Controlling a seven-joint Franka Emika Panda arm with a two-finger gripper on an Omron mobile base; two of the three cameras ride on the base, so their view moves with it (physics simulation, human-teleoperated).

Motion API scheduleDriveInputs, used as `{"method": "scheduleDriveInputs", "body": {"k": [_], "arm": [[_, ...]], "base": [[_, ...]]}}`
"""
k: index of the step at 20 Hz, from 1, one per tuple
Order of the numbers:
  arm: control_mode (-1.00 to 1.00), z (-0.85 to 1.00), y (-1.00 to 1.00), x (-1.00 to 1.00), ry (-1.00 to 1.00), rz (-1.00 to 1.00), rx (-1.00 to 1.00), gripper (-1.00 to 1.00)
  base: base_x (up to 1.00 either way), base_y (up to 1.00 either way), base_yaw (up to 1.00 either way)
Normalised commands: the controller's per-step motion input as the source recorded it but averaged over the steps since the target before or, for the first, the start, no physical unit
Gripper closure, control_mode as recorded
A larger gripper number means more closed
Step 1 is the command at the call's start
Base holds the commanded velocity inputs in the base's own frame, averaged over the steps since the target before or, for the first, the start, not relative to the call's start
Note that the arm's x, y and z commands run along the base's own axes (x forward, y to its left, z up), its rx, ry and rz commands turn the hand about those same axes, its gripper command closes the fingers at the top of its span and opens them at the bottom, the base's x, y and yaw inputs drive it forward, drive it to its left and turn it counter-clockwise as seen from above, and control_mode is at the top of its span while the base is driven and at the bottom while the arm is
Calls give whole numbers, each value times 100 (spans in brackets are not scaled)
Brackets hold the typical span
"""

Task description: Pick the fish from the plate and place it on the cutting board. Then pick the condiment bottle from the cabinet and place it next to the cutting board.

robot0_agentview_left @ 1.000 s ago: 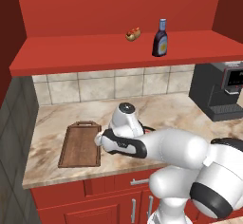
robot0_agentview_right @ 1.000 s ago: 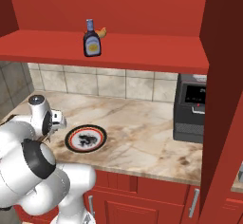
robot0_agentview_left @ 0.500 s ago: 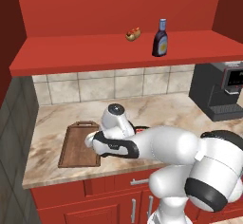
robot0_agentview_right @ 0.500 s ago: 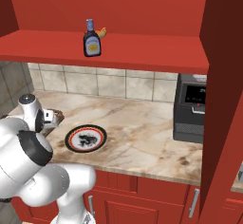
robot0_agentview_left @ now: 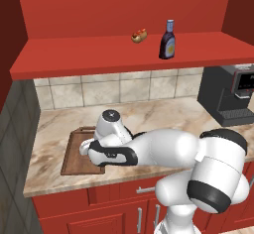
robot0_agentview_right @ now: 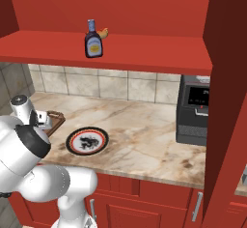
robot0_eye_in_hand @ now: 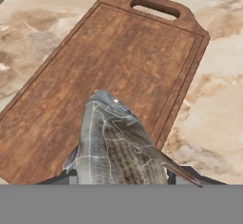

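Note:
The silvery-grey fish (robot0_eye_in_hand: 114, 144) hangs in my gripper (robot0_eye_in_hand: 124, 179), whose jaws are shut on it, just above the near half of the dark-brown cutting board (robot0_eye_in_hand: 109, 61). From the left base view my hand (robot0_agentview_left: 87, 148) hovers over the board (robot0_agentview_left: 73, 153) at the counter's left. The plate (robot0_agentview_right: 87, 140), white with a black rim, lies to the right of the board (robot0_agentview_right: 57, 118) with no fish on it. The dark condiment bottle (robot0_agentview_left: 167, 40) with its blue cap stands upright on the red cabinet shelf (robot0_agentview_left: 99, 54).
A small hot dog (robot0_agentview_left: 139, 35) lies on the shelf left of the bottle. A black coffee machine (robot0_agentview_left: 230, 96) stands at the counter's right end. Bare marble counter (robot0_agentview_right: 144, 135) stretches between plate and machine.
My arm has swung left from the plate to above the cutting board, carrying the fish. The bottle and plate have not moved.

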Motion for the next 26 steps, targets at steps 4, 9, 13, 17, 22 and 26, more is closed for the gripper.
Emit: {"method": "scheduleDriveInputs", "body": {"k": [4, 9, 13, 17, 22, 26], "arm": [[-100, -8, 21, 0, 0, 0, 0, 100], [-100, -16, 15, 0, 0, 0, 0, 100], [-100, -9, 9, 3, -1, 0, 0, 100], [-100, -4, 3, 11, -2, 0, 0, 100], [-100, -2, 0, 13, -2, 0, 0, 100], [-100, -10, 2, 9, -3, 0, 0, 100]], "base": [[0, 0, 0], [0, 0, 0], [0, 0, 0], [0, 0, 0], [0, 0, 0], [0, 0, 0]]}}
